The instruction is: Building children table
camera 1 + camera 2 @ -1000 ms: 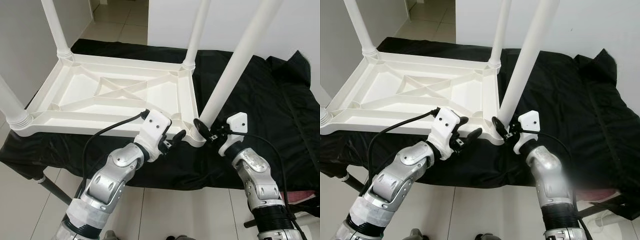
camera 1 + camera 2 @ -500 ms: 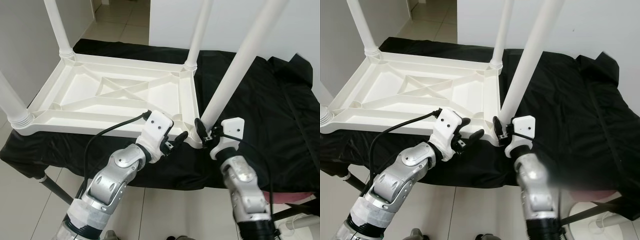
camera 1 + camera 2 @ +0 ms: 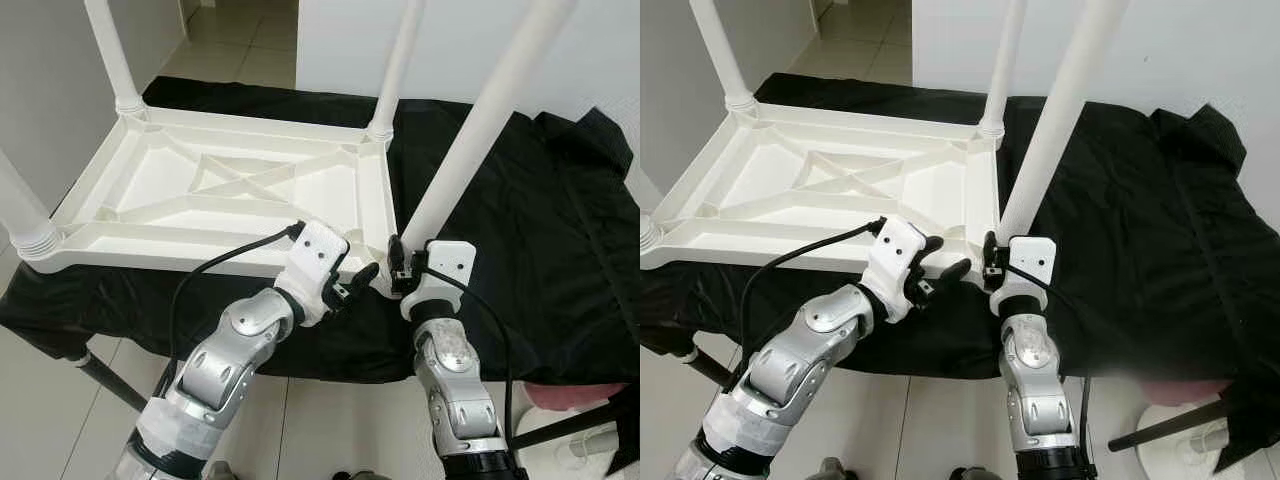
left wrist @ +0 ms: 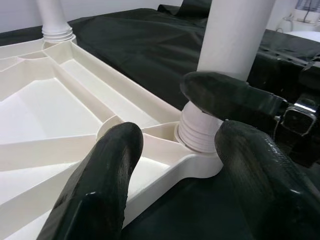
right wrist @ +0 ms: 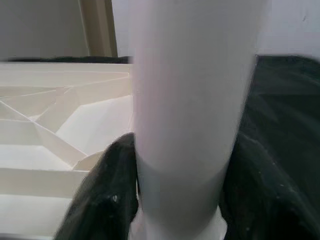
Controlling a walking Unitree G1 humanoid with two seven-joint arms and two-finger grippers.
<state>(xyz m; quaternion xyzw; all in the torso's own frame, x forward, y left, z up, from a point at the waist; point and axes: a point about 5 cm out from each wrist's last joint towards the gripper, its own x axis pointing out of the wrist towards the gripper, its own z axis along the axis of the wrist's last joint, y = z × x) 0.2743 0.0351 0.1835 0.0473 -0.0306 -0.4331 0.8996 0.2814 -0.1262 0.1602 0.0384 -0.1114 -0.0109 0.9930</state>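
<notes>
The white plastic children's table point(image 3: 240, 195) lay upside down on a desk covered with a black cloth point(image 3: 520, 230), its underside showing moulded ribs that crossed in an X inside a raised rim. A round white leg stood in each corner socket, and all four were cut off by the frame edges, so their full length could not be seen. The nearest leg point(image 3: 470, 140) leaned up and away from the near right corner, where a ribbed collar point(image 4: 200, 131) met the socket. The right end effector point(image 3: 397, 272) was at the base of that leg, its two black fingers point(image 5: 107, 197) set either side of the white tube and closed against it; the wrist view was blurred, and the tube hid the contact itself. The left end effector point(image 3: 352, 285) hovered at the same corner with its fingers point(image 4: 100, 185) spread apart, one over the ribbed rim and one beside the collar, gripping nothing. Tiled floor point(image 3: 240, 40) showed beyond the desk, and a dark stand point(image 3: 1170, 425) at the lower right was too cropped to identify
</notes>
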